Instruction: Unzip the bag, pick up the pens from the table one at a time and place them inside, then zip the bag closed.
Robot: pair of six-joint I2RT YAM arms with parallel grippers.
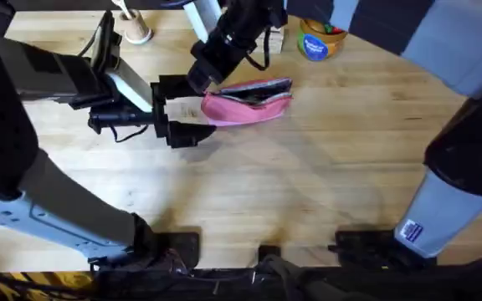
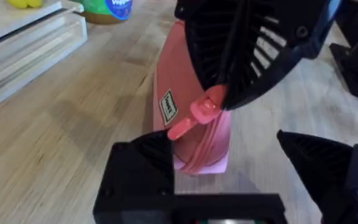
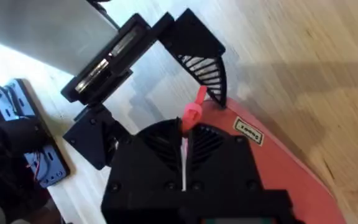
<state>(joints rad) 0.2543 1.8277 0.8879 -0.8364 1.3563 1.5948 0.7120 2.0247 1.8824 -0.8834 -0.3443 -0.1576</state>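
bag [image 1: 253,102] lies on the far middle of the table [image 1: 308,184]; soft and light, likely to bunch; right gripper [image 3: 184,163] pressed together on the zipper pull [image 3: 192,113] at its left end; left gripper [image 2: 229,180] spread around that end, should pinch the fabric beside the zip.

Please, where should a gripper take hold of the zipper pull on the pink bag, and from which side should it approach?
Grip the flat pink zipper pull across its thin faces, coming from above, at the end of the bag nearest the left gripper. The tab sticks up free of the fabric there. The right gripper appears shut on it already, while the open left gripper flanks that end.
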